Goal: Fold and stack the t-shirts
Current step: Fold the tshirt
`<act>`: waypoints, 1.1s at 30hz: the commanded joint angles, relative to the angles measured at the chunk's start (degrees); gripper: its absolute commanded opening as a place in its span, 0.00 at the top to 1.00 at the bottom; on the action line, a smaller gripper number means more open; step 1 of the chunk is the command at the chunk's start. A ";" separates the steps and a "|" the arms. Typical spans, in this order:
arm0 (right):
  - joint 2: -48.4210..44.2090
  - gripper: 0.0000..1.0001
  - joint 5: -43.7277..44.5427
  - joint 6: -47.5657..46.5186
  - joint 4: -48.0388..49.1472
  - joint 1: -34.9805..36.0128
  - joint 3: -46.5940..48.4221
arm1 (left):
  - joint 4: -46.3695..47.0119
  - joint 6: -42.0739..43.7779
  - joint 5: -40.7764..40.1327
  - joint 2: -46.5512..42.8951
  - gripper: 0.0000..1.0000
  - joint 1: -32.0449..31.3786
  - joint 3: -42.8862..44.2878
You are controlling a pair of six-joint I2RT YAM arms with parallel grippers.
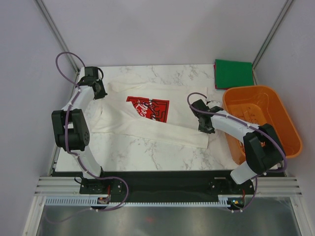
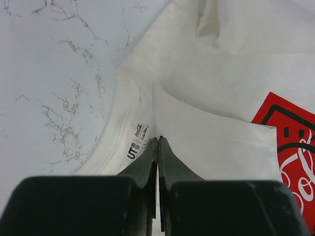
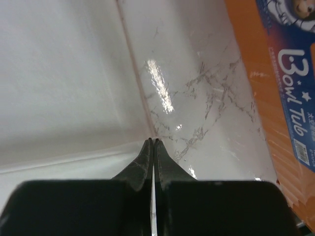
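My left gripper (image 2: 158, 139) is pinched shut on the collar of the white t-shirt (image 1: 118, 123), my right gripper (image 3: 153, 140) on its hem corner. Its long axis runs ten to four between them. The folded green t-shirt (image 1: 233, 73) lies at one o'clock.

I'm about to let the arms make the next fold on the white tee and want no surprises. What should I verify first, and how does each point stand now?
1. Left gripper shut on the white t-shirt at the collar: ok.
2. Right gripper shut at the hem corner: ok; cloth actually caught: cannot tell.
3. Shirt lying flat: not ok, layers overlap beside the collar.
4. Green t-shirt folded, apart at the far right corner: ok.
5. Orange basket off the white shirt: ok.
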 commanded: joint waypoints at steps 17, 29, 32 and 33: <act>4.22 1.00 7.82 -9.70 6.12 0.27 4.89 | 1.36 -1.76 -5.72 0.74 0.98 0.47 1.48; 6.06 1.00 8.79 -12.60 9.81 0.27 6.21 | 1.36 -1.24 -8.01 2.41 0.98 0.65 2.97; 6.94 1.00 9.05 -13.30 10.43 0.27 6.74 | 1.45 -1.41 -8.71 2.59 0.98 0.73 3.32; 7.29 1.00 9.40 -13.39 10.52 0.27 6.83 | 1.45 -1.41 -8.71 2.85 0.98 0.73 3.41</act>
